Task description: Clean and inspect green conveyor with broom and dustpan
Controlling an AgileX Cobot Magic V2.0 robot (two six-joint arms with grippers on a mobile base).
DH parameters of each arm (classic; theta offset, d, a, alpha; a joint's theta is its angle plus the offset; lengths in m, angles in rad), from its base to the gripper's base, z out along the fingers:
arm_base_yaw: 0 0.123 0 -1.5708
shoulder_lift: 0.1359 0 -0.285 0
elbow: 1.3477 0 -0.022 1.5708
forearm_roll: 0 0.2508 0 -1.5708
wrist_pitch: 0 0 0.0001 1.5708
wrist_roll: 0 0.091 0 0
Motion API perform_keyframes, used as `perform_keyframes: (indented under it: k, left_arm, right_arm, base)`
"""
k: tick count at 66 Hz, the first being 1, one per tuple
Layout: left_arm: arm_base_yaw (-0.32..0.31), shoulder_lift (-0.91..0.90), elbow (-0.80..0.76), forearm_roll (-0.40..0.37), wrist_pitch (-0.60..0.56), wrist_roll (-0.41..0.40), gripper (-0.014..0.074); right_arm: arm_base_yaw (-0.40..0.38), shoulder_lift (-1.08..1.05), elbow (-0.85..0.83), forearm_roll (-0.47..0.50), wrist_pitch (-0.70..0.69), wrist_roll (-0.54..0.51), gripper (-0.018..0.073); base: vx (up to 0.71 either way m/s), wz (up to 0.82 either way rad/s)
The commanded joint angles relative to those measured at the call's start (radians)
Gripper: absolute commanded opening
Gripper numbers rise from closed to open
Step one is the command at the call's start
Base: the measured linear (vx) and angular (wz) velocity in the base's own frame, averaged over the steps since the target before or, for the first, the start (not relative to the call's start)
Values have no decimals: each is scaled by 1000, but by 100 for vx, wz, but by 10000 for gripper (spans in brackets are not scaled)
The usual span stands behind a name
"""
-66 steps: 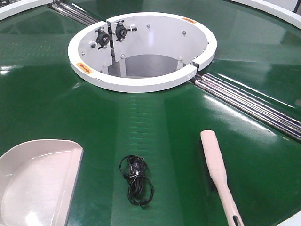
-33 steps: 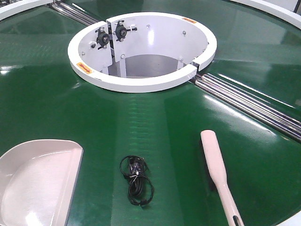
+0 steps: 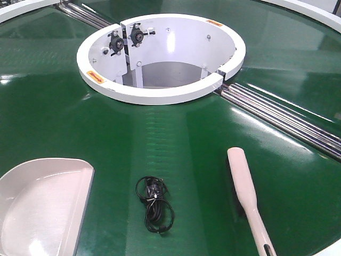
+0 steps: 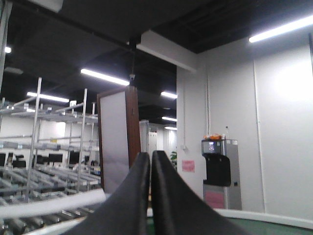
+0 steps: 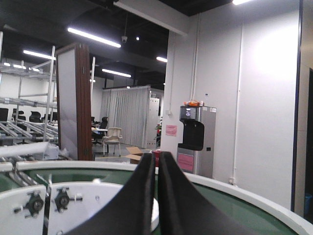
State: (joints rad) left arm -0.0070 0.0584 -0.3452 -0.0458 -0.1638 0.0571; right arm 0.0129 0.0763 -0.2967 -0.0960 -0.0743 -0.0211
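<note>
The green conveyor (image 3: pixel 176 138) fills the front view, curved round a white ring hub (image 3: pixel 160 56). The pale dustpan (image 3: pixel 40 210) lies at the bottom left, its flat front edge facing right. The broom (image 3: pixel 246 192) lies at the bottom right, head pointing away, handle running off the bottom edge. Neither gripper shows in the front view. My left gripper (image 4: pixel 150 161) is shut and empty, pointing level across the room. My right gripper (image 5: pixel 156 161) is shut and empty, pointing over the conveyor (image 5: pixel 234 208) toward the hub (image 5: pixel 73 205).
A coiled black cable (image 3: pixel 154 202) lies on the belt between dustpan and broom. Steel rollers (image 3: pixel 282 120) run from the hub to the right edge, and others (image 3: pixel 85 15) at the top left. A white outer rim (image 5: pixel 254 200) bounds the belt.
</note>
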Motion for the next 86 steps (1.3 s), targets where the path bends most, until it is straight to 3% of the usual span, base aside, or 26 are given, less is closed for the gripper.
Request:
perform_keyframes:
  k: [1,15,23,28,35,42,50,62,72,81,86]
  left_arm:
    - [-7,114,-162,74,-3,-43,-23]
    - [-7,388,-491,92,376,-41,-19]
    - [-8,506,-550,63,470,-38,15]
    - [-8,556,-551,46,496,-24,71]
    - [-8,600,-550,-3,535,-6,221]
    - [-8,614,-550,-49,551,-5,457]
    - [-8,614,-550,-39,552,-5,719]
    - [-8,614,-550,-42,581,11,691]
    - [-8,614,-550,-42,581,17,647]
    - [-8,614,-550,-41,581,19,613]
    - [-8,614,-550,-41,582,19,597]
  right_arm:
    - [-5,112,-149,-9,21,31,-6]
    - [-5,369,-354,25,143,64,-1]
    - [-5,486,-398,34,172,65,34]
    - [-5,532,-398,55,171,65,102]
    - [-5,573,-398,82,181,65,264]
    - [-5,581,-398,96,198,60,517]
    - [-5,581,-397,102,191,65,722]
    - [7,587,-412,105,295,32,713]
    - [139,670,-510,134,536,-127,693]
    - [243,811,-588,155,667,-57,685]
    - [259,913,-621,143,699,9,683]
  base:
    - [0,0]
    - [0,0]
    - [0,0]
    - [0,0]
    - [0,0]
    - [0,0]
    - [0,0]
    - [0,0]
    - [0,0]
    - [0,0]
    - [0,0]
